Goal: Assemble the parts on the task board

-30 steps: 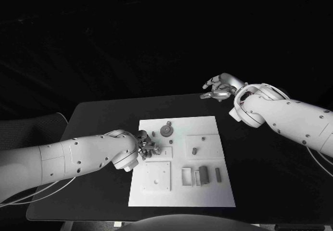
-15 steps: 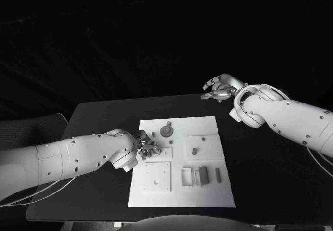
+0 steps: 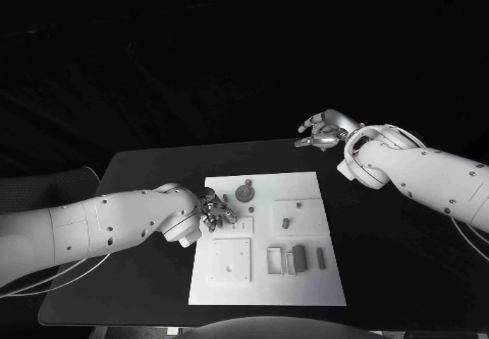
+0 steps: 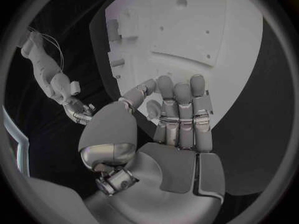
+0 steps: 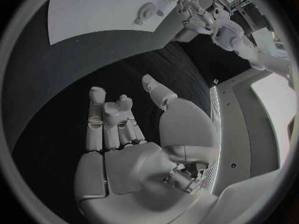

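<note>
The white task board (image 3: 306,282) lies mid-table. My left hand (image 3: 216,212) hovers at its left edge with thumb and fingers drawn together; the left wrist view shows that hand (image 4: 168,119) curled over the board (image 4: 187,30). A round gear-like part (image 3: 244,191) stands just beyond the hand. Small pegs (image 3: 286,221) and upright blocks (image 3: 299,256) sit on the board's right half. My right hand (image 3: 324,131) hangs beyond the table's far edge, holding nothing, its fingers (image 5: 109,117) loosely bent.
A raised square plate (image 3: 232,258) with holes sits on the board's near left, next to a slotted frame (image 3: 275,259). Black tabletop (image 3: 143,183) surrounds the board on all sides. My right forearm (image 3: 428,173) reaches over the table's far right corner.
My left hand has shifted slightly farther along the board's left edge. The right hand has stayed where it was.
</note>
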Available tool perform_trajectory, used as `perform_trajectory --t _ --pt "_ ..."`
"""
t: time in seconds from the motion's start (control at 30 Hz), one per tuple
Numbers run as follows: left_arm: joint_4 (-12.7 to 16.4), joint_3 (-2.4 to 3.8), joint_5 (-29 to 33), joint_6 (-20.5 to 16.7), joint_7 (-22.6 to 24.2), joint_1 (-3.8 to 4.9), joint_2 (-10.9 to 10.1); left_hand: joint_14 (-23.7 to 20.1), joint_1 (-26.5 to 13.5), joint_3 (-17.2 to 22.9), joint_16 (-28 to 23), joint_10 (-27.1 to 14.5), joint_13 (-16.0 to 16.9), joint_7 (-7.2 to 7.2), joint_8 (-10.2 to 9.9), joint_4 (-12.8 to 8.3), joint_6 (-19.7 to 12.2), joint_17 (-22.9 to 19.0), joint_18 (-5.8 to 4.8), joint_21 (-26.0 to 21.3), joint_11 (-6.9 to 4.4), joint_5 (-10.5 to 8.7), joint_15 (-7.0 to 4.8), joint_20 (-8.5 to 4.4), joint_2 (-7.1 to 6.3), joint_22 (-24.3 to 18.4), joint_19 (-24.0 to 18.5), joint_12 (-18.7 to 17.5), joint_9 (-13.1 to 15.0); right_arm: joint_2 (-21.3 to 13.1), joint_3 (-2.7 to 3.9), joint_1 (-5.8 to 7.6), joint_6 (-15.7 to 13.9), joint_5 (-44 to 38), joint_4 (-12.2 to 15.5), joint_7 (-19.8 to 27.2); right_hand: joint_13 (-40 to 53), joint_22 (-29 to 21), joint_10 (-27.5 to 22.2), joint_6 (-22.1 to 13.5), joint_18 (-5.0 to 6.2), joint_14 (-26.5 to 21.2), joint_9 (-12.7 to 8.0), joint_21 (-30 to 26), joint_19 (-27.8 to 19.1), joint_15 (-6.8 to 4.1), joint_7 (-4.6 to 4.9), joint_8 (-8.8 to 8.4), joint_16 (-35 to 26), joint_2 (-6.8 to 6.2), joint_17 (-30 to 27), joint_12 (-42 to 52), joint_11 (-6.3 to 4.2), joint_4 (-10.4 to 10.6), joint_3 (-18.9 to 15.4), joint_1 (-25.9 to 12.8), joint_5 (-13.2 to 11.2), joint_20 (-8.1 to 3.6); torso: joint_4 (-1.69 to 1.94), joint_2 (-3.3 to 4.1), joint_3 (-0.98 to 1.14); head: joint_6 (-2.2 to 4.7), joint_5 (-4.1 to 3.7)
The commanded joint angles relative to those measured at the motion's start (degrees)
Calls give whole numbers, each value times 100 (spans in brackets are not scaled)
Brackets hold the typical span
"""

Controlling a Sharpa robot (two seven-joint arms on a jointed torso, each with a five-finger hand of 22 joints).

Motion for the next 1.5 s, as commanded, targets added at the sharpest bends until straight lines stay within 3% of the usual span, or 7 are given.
perform_trajectory --t 0.03,0.27,0.43,0.77,1.0,1.2,1.5 --pt "-17 6 63 706 -215 91 8 -27 264 3 33 -187 -9 -103 -2 -36 134 -10 64 47 -179 71 4 -23 303 146 -34 43 26 7 4 -6 86 -4 -3 21 -11 101 -38 -3 78 -21 -5 -16 -1 11 78 24 37 -10 -5 27 -9 38 -5 -60 19 -55 0 -1 2 2 10" --pt "-257 6 139 1762 -600 342 143 -54 260 -12 65 -212 -14 -97 -27 -36 121 -26 60 71 -173 82 6 -21 332 146 -59 62 56 30 3 -8 97 -4 -20 15 -13 101 -39 -4 78 -22 -6 -16 -1 11 78 25 38 -11 -6 29 -9 39 -4 -58 19 -55 -3 -3 6 6 29" --pt "-446 5 190 2041 -680 484 303 -106 274 -31 137 -259 -8 -83 -62 -39 89 -49 55 118 -162 9 1 -22 390 148 -104 123 119 38 3 -9 98 -4 -37 12 -14 101 -39 -4 78 -22 -6 -16 -1 11 78 25 38 -10 -6 30 -9 38 -3 -56 19 -56 -8 3 5 7 22" --pt "-1005 0 470 2692 -867 656 783 -150 312 -47 347 -328 8 -95 -74 -37 84 -134 50 283 -177 160 -35 -56 371 149 -126 327 329 63 3 -9 106 -4 -59 5 -16 101 -40 -5 78 -22 -6 -16 -1 11 78 26 38 -11 -7 31 -9 37 -3 -53 19 -56 -1 0 3 -3 1" --pt "-1254 -4 460 2855 -963 707 1012 -173 309 -48 392 -354 3 -93 -91 -35 74 -164 46 321 -175 180 -36 -59 377 148 -147 370 376 62 3 -8 104 -4 -60 -1 -18 101 -41 -6 78 -22 -6 -16 -1 11 78 27 39 -12 -7 33 -9 37 -3 -52 19 -56 4 -2 5 -26 -13" --pt "-1421 -6 469 3283 -1011 711 1179 -189 313 -46 428 -370 -1 -92 -104 -37 69 -185 44 349 -176 191 -37 -61 382 148 -165 404 409 57 3 -8 102 -4 -59 -7 -19 102 -41 -6 78 -23 -6 -16 -2 11 78 27 39 -13 -8 34 -9 37 -3 -50 19 -57 2 1 3 -62 -20" --pt "-1598 -8 268 3258 -1020 708 1332 -236 321 -45 503 -429 -12 -80 -160 -33 53 -234 42 410 -164 151 -34 -61 395 149 -209 460 450 71 3 -8 101 -4 -65 -7 -22 102 -42 -7 78 -23 -6 -17 -2 11 79 28 40 -14 -8 36 -8 37 -3 -48 19 -57 2 4 -3 -82 -23"
